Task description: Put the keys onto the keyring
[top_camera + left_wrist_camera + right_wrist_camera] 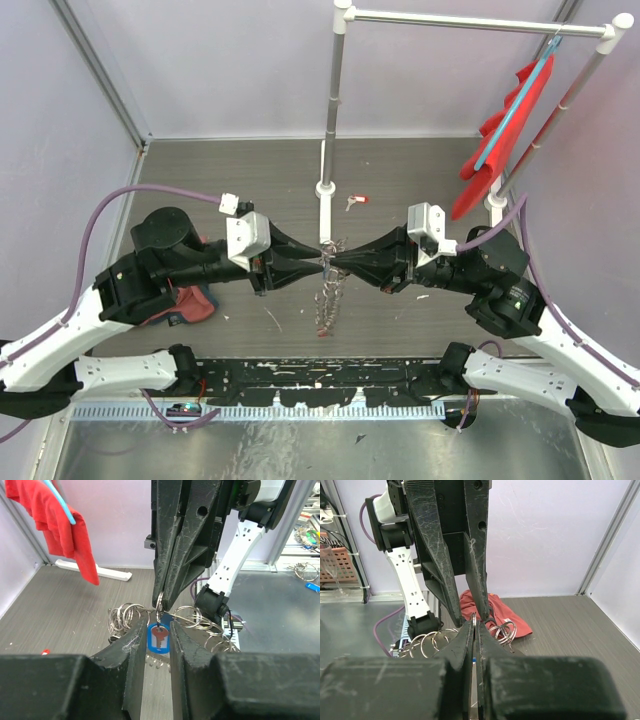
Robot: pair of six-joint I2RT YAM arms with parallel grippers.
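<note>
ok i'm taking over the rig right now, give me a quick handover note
Grippers: left gripper is part open around the blue-tagged key; right gripper is shut on a small ring just above it.
Things: keyring hangs bunched below the meeting fingertips; a red-tagged key lies loose on the table.
Done: cannot tell that any key is threaded.
Left: thread the blue-tagged key, then fetch the red one.

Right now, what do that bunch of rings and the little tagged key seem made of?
The keyring looks like bare polished metal wire: thin silvery loops with bright glints. The key sits in a blue tag, probably smooth plastic; its reddish colour leaves its material open.
</note>
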